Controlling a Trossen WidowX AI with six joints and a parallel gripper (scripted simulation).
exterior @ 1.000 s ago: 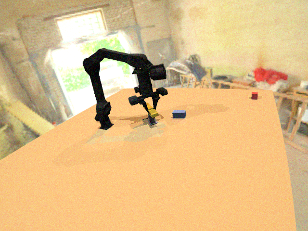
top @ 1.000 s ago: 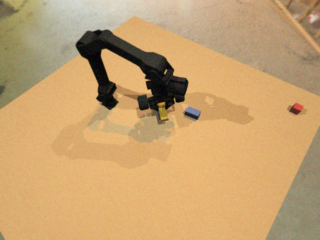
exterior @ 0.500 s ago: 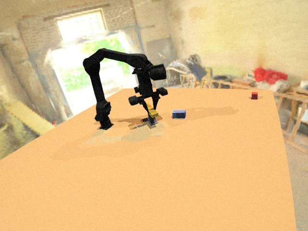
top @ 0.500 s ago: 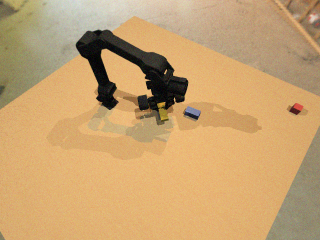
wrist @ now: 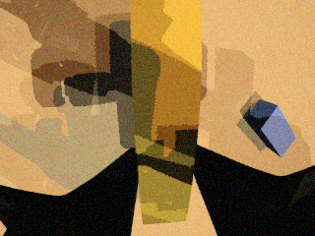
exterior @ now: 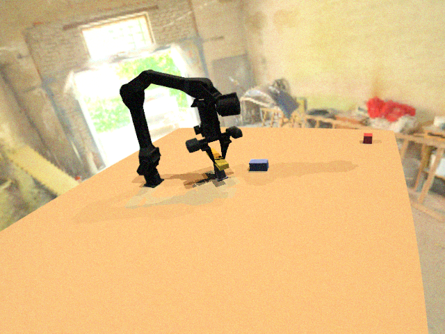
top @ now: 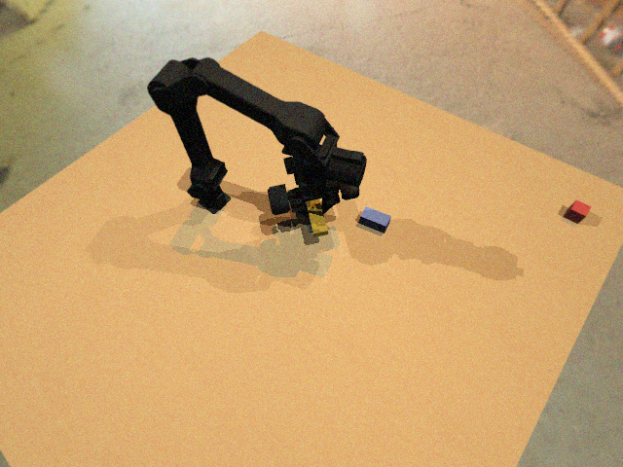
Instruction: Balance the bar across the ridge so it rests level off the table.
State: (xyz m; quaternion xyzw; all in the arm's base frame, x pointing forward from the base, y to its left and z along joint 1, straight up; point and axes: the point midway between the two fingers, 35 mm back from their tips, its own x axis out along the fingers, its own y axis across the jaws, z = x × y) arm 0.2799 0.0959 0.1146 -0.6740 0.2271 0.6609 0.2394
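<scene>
My gripper (top: 315, 206) (exterior: 218, 156) (wrist: 164, 153) points down and is shut on the yellow bar, with one finger on each side. The yellow bar (top: 317, 224) (exterior: 221, 164) (wrist: 169, 93) is held above the table and runs lengthwise through the wrist view. The dark grey ridge (exterior: 220, 175) stands on the table below the bar. In the wrist view, the bar and shadows hide much of the ridge (wrist: 120, 59). Whether the bar touches the ridge, and whether it is exactly level, I cannot tell.
A blue block (top: 375, 220) (exterior: 259, 165) (wrist: 279, 130) lies on the table (top: 302, 362) (exterior: 222, 251) a short way right of the gripper. A small red cube (top: 576, 211) (exterior: 367, 138) sits far right, near the table's edge. Arm shadows fall around the ridge.
</scene>
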